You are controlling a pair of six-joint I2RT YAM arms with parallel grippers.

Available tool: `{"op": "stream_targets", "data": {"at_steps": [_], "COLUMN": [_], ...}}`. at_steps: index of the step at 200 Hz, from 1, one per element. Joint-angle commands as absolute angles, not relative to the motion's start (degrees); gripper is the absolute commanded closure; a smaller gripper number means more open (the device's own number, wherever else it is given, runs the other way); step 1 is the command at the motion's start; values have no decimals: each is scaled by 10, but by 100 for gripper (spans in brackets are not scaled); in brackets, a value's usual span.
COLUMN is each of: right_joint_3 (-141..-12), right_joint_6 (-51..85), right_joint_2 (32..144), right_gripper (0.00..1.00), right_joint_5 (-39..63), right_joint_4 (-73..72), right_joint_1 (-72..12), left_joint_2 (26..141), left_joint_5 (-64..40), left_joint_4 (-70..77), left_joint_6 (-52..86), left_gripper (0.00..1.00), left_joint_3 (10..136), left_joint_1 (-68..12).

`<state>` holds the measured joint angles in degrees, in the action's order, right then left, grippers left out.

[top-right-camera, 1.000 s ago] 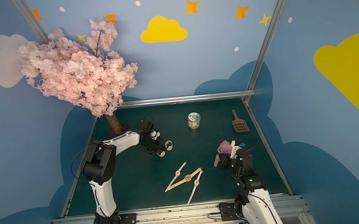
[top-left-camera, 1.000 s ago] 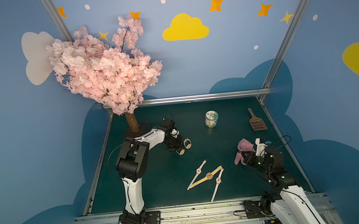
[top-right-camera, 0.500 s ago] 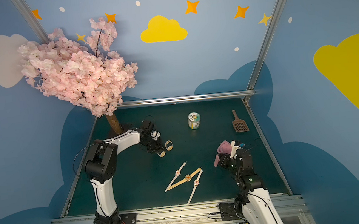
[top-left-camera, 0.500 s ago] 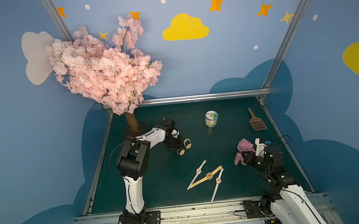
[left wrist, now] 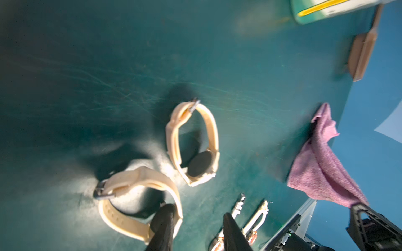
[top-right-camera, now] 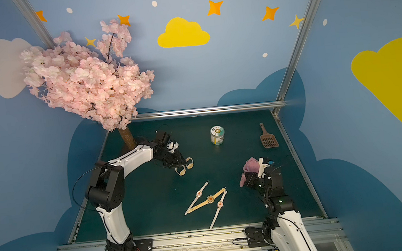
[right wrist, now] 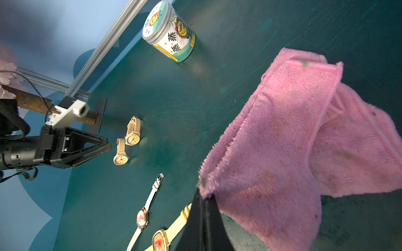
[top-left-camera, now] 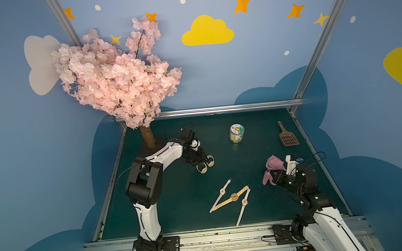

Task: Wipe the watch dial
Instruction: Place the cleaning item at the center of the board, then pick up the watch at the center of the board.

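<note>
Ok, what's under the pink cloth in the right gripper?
Around the pink cloth, pinched in the right gripper, only green table shows. The patch beneath its folds is covered, so nothing there can be confirmed.

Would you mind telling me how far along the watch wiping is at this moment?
Done: right claw grips the pink cloth. In hand: left claw stands open beside two buckled watches, holding neither. Left: the cloth is apart from every watch; three flat watches lie mid-table.

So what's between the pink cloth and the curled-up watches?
Nothing. In both top views, only bare green table lies between the pink cloth and the two buckled watches.
</note>
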<state>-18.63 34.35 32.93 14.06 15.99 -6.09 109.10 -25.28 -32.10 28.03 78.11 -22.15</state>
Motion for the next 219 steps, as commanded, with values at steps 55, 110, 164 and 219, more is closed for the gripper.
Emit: {"op": "stream_targets", "data": {"at_steps": [55,110,164,219], "right_joint_3": [-210,-204,-225,-348], "right_joint_6": [345,360,372,312], "right_joint_2": [346,425,498,417], "right_gripper": [100,100,57,37], "right_joint_5": [138,120,163,142], "right_joint_4": [187,196,194,314], "right_joint_1": [-59,-58,-58,-63], "left_joint_2": [983,971,997,953], "left_joint_5": [-255,-271,-282,-266], "left_joint_4": [-286,-208,-136,-64], "left_joint_6": [278,277,296,340], "left_gripper": [76,67,60,60], "left_joint_3": [687,612,575,540], "left_joint_1": [-260,-359,-407,-394]}}
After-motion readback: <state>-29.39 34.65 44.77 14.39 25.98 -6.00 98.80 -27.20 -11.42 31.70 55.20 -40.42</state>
